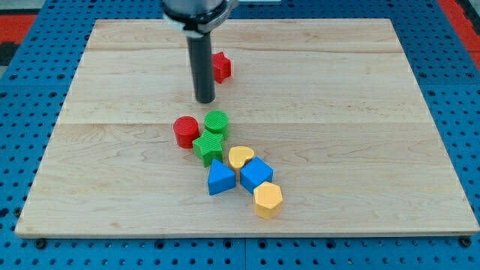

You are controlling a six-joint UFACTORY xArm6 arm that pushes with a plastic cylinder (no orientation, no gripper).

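In the camera view, my tip [205, 100] has no jaws and grasps nothing. It stands just above the green cylinder [216, 121], apart from it. The red cylinder [185, 131] sits left of that cylinder, the green star [208, 145] below it.

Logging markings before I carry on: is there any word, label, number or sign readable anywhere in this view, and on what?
None: no readable text on the wooden board, the rod above my tip, or the blocks, such as the red cylinder, green star and yellow hexagon. The blue pegboard around the board shows only holes.
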